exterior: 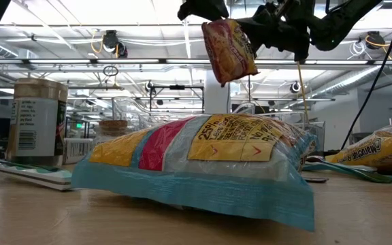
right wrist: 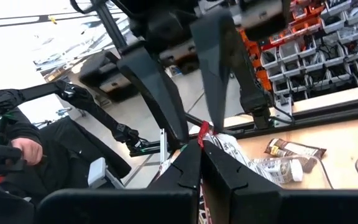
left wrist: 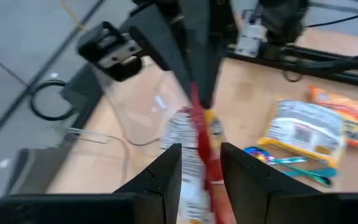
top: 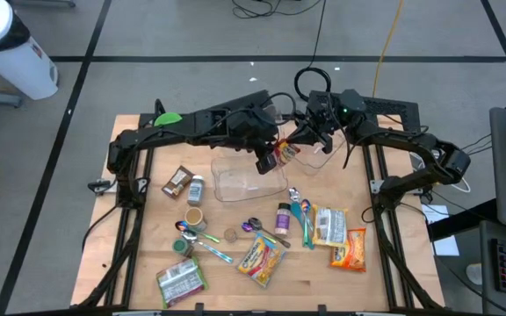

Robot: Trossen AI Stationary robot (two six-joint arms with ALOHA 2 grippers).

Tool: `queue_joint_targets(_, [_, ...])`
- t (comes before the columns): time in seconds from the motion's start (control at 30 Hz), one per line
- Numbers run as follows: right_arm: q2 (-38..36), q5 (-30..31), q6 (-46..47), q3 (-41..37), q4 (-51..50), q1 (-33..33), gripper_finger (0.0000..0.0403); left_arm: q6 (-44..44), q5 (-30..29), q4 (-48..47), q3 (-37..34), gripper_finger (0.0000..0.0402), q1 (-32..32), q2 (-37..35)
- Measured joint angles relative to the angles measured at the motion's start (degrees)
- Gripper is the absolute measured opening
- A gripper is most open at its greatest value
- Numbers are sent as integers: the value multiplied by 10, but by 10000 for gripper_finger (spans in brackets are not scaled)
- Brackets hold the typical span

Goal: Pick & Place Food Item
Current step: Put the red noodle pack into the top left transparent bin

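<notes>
Both arms are matte black with tube-like links and loose black cables, each gripper's fingers (right wrist: pixel 166 93) being flat, tapering black wedges (a green light glows on the right arm (top: pixel 343 111)).

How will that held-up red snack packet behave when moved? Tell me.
The red snack packet hangs limp, so it is probably floppy and light. The right gripper alone pinches just its top; its glossy film may slip.

the held snack packet (exterior: pixel 229 49) is red with a yellow panel, the big bag (exterior: pixel 203 163) lying on the pale wood desk (top: pixel 139 254) is light blue with red and yellow printed blocks, and the container (top: pixel 249 175) near the desk's far edge is clear.
</notes>
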Motion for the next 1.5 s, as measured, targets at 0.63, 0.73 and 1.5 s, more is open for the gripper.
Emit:
queue_joint_targets(0.63, [0, 0, 17, 0, 34, 0, 0, -42, 53, -30, 0, 23, 21, 0])
queue_joint_targets(0.73, [0, 0, 16, 0, 34, 0, 0, -40, 67, -30, 0, 9, 22, 0])
queue_joint_targets(1.5, [0, 20, 88, 0, 51, -69, 160, -91, 94, -30, 0, 1, 51, 0])
